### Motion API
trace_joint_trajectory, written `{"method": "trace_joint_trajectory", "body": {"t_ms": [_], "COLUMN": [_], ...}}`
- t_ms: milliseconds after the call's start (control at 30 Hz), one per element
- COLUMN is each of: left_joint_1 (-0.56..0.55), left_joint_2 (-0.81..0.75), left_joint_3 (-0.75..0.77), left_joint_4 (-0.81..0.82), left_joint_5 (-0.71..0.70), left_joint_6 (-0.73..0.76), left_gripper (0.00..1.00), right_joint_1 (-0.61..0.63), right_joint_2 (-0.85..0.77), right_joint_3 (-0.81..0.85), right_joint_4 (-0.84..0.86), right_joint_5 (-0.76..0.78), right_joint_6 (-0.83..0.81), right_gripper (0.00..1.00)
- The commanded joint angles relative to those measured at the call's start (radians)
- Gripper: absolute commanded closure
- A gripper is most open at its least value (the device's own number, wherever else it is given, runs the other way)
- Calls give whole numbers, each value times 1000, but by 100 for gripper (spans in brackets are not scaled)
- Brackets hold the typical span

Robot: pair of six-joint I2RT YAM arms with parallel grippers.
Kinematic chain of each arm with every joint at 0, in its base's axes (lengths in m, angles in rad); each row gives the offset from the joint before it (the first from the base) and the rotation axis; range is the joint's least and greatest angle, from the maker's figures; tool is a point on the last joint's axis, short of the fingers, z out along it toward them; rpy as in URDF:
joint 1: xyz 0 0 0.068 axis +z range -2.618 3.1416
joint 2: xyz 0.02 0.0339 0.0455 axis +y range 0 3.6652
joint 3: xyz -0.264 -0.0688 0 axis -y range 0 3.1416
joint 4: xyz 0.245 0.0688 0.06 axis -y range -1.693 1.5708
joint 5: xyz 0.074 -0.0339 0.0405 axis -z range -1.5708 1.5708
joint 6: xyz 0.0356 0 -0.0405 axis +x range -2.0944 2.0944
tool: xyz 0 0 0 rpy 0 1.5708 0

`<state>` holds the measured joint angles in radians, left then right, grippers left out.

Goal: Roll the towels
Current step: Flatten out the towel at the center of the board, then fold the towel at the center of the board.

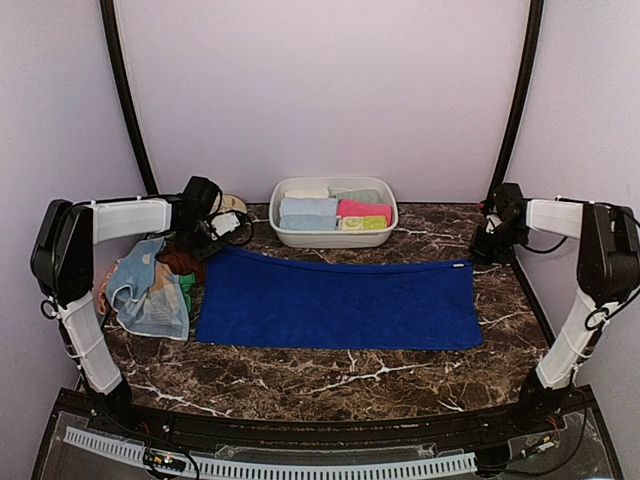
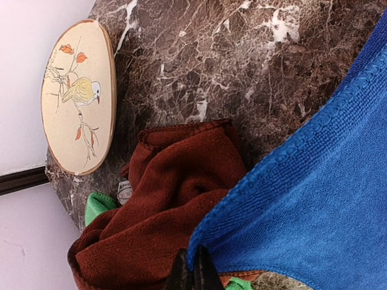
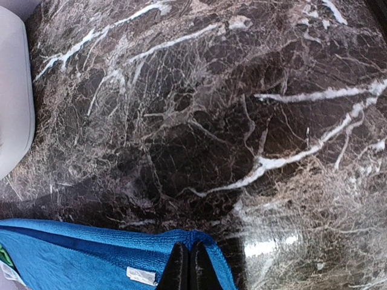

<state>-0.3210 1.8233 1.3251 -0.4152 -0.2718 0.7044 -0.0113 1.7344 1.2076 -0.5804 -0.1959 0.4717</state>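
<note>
Heap of loose cloth towels [image 1: 150,290] (pale dotted, rust-brown, green) sat at 9 o'clock on dark marble table [image 1: 350,385], likely stock awaiting turn. Cream oval bird-painted plate [image 2: 75,99] lay behind heap, at 10 o'clock. Left gripper [image 2: 193,272] had fingers pressed together, pinching far-left corner of royal blue terry towel [image 1: 335,300]. Towel was spread flat at centre, probably to tension far edge for rolling. White rectangular plastic tub [image 1: 335,238] at 12 o'clock held folded towels [image 1: 310,208]. Right gripper [image 3: 189,266] likewise pinched far-right corner.

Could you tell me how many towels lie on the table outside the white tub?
4: a blue towel spread flat mid-table, and a brown towel, a green towel and a pale dotted towel heaped at its left end. The heap may hide more.
</note>
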Motion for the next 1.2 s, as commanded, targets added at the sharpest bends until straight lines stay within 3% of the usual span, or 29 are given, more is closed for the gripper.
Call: {"method": "trace_joint_trajectory", "body": {"t_ms": [0, 300, 500, 733, 1167], "left_joint_1": [22, 42, 37, 29, 22], "left_joint_2": [31, 26, -31, -123, -247], "left_joint_3": [22, 51, 3, -123, -222], "left_joint_4": [28, 11, -129, -170, -177], "left_joint_5": [-2, 8, 203, 229, 226], "left_joint_6": [-2, -24, -37, -1, 4], "left_gripper": [100, 100, 100, 100, 100], "right_joint_1": [-21, -38, -7, 12, 20], "right_joint_2": [34, 75, -18, -164, -271], "right_joint_3": [60, 123, -19, -199, -268], "right_joint_4": [17, -10, 11, -8, -79], "right_joint_5": [-6, -25, 4, 62, 148], "right_joint_6": [-13, -20, -4, 24, 27], "right_gripper": [100, 100, 100, 100, 100]}}
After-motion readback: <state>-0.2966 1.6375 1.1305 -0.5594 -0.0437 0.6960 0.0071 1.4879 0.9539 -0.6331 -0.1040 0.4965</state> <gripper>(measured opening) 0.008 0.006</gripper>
